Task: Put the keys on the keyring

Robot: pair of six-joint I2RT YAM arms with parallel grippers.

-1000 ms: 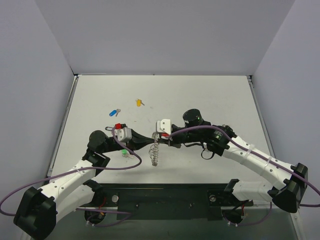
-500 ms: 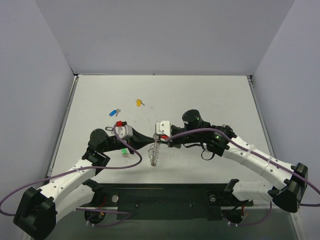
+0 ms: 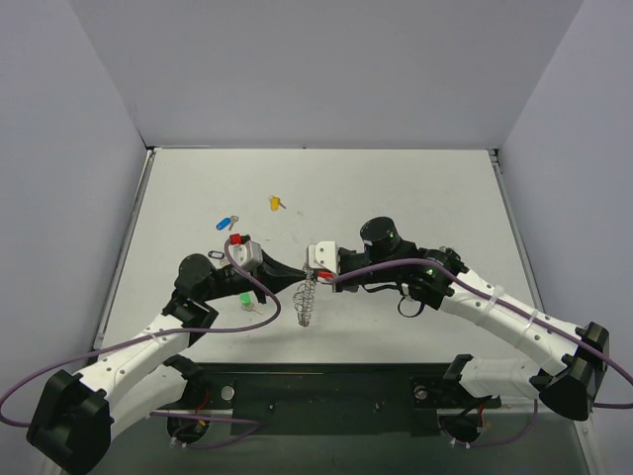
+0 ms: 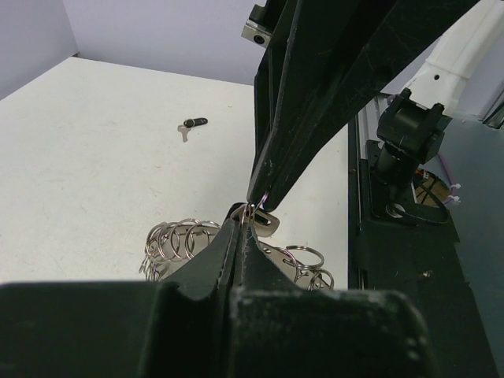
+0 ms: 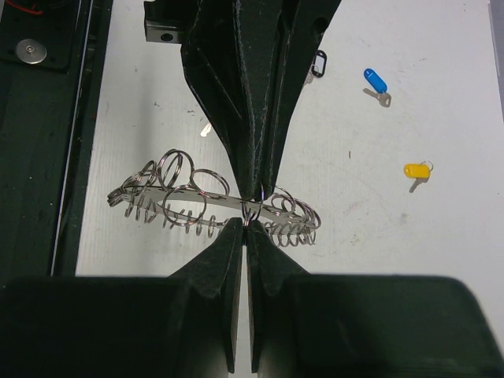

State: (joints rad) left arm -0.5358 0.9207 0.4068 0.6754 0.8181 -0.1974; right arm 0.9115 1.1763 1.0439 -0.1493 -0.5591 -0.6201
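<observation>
here both the left gripper (image 4: 241, 227) and right gripper (image 5: 249, 226) pinch the keyring (image 5: 189, 206) tight.

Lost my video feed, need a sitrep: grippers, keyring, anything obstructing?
Both shut on the keyring: left gripper and right gripper tip to tip. Loose on the table: blue key, yellow key, green key. No obstruction seen.

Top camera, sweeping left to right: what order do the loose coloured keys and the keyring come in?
blue key → green key → yellow key → keyring
</observation>
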